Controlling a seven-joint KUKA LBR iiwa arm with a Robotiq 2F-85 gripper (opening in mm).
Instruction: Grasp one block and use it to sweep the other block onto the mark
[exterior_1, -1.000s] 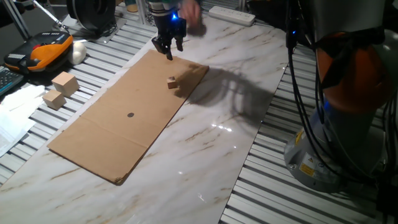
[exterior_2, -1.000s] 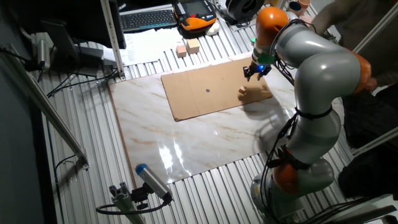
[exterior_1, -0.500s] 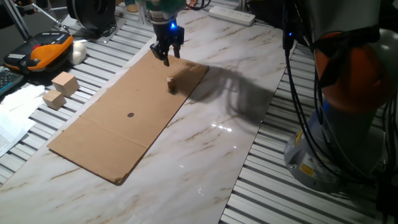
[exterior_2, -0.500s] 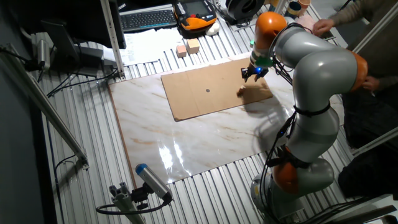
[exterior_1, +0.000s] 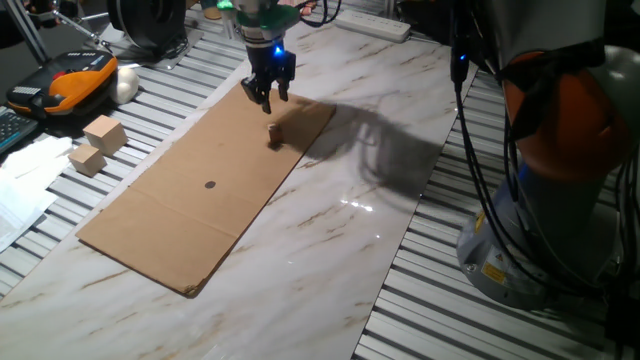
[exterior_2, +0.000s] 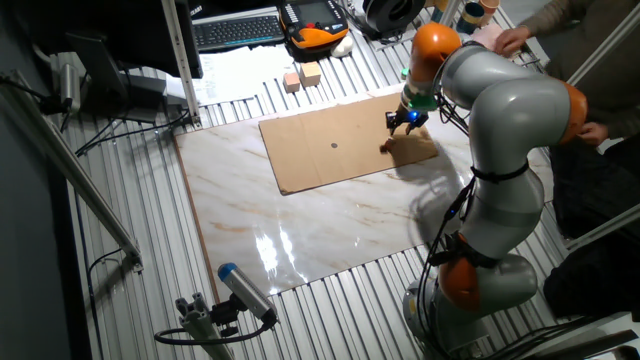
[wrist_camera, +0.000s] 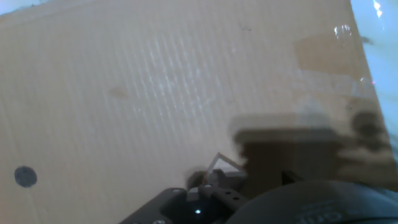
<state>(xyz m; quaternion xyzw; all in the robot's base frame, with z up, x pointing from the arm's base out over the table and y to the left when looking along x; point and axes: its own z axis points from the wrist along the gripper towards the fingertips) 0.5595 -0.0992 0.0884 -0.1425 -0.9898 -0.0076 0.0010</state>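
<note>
The other block (exterior_1: 274, 136), a tiny pale cube, sits on the brown cardboard sheet (exterior_1: 170, 215) near its far right corner, in shadow. It has stayed put over the last second. The mark (exterior_1: 209, 184), a small dark dot, lies well apart from it toward the middle of the sheet; in the hand view it shows at the lower left (wrist_camera: 25, 177).

Your gripper (exterior_1: 267, 95) hangs just beyond the cube, above the sheet's far edge, fingers pointing down. A second ago it stood a little higher; it has moved down and slightly nearer the cube. Its fingers are parted and holding nothing. From the other fixed camera the gripper (exterior_2: 402, 120) hovers close over the cube (exterior_2: 386, 146).

Two larger wooden blocks (exterior_1: 96, 143) rest on the surface (exterior_1: 330, 250), left of the sheet.
</note>
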